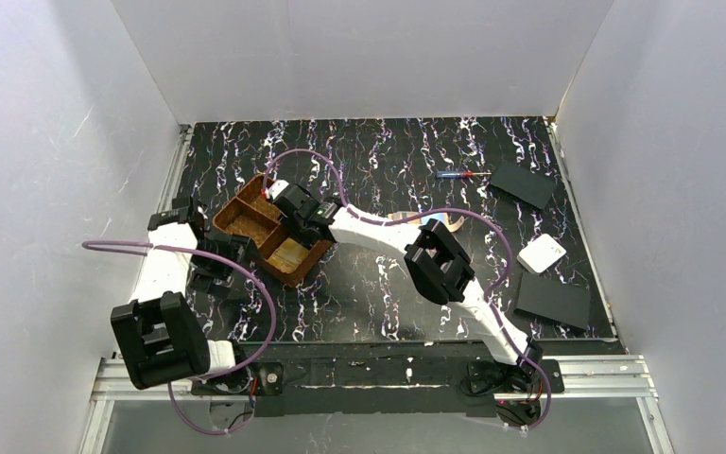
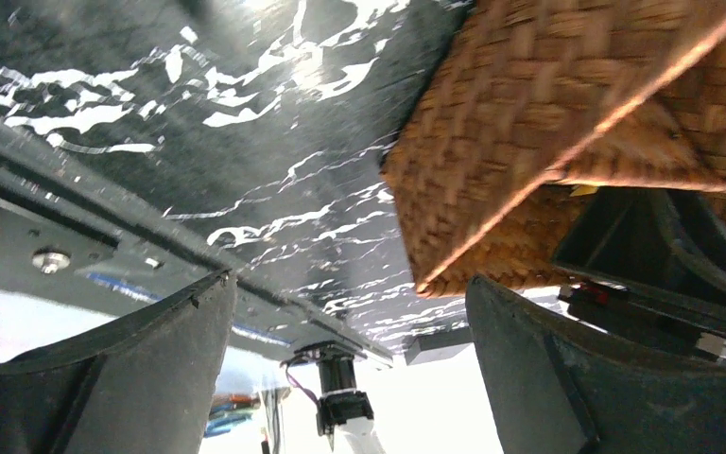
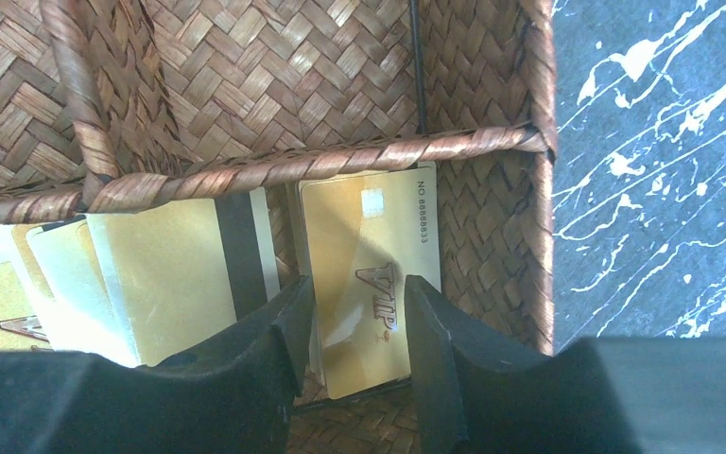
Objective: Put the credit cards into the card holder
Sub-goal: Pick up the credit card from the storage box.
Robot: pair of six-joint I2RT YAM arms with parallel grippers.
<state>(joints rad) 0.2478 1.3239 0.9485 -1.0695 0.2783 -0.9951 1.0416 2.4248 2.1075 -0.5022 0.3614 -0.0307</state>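
Hovering over glossy gold credit cards in the brown woven tray, right gripper with black jaws apart, left gripper spread wide beside its corner.

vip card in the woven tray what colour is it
The VIP card is gold, seen best in the right wrist view.

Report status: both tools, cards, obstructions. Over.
Right tool open over gold VIP card in woven tray. Left tool open beside tray's corner. More gold cards crowd same compartment.
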